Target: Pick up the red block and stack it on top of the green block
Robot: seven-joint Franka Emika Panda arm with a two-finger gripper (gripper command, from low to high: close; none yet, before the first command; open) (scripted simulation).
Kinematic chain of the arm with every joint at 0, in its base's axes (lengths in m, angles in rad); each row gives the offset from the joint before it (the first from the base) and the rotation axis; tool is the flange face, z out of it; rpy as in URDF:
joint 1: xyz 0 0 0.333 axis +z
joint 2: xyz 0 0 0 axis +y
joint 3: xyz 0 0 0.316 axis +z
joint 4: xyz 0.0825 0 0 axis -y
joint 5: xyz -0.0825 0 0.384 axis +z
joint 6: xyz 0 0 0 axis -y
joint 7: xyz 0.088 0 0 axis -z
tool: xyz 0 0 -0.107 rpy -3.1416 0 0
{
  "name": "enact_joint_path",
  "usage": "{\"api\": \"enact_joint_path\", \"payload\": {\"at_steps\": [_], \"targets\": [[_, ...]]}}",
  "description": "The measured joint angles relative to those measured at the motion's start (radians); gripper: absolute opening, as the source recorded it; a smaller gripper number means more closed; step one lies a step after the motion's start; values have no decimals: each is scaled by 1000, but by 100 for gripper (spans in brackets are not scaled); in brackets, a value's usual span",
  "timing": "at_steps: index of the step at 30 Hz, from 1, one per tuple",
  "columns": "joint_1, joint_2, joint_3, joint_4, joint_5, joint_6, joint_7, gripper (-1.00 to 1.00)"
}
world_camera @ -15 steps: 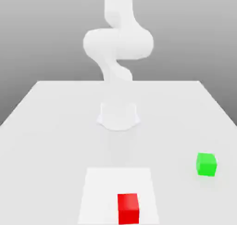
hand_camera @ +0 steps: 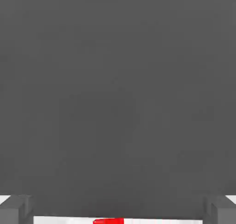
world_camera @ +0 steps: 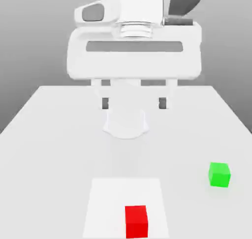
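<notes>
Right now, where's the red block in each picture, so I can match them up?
Exterior view: the red block is near the bottom edge, just past the middle, on the white square.
Hand view: a strip of it shows at the picture's edge, between the two fingertips.
Shared landmark: the gripper's two fingers.

White table (world_camera: 59, 159) (red, green blocks (world_camera: 136, 222) aboard)

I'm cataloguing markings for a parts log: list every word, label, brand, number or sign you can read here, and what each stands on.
None: no lettering, number or sign can be read on the red block, the green block, the white patch or the claw.
</notes>
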Motion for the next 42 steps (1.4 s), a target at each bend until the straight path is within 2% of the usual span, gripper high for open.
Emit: {"api": "enact_joint_path", "payload": {"at_steps": [9, 14, 15, 22, 28, 33, 36, 42], "targets": [[9, 326, 7, -58, -3, 125, -7, 0], [12, 507, 3, -42, -12, 261, -1, 0], [14, 534, 1, -39, -13, 283, 0, -100], [13, 536, 2, -38, -15, 285, 2, -100], [22, 359, 36, -77, -4, 146, -41, -100], [114, 265, 176, -151, 8, 125, -241, -100], [218, 209, 251, -197, 23, 117, -375, -100], [408, 126, 324, -281, 38, 118, -610, -100]]}}
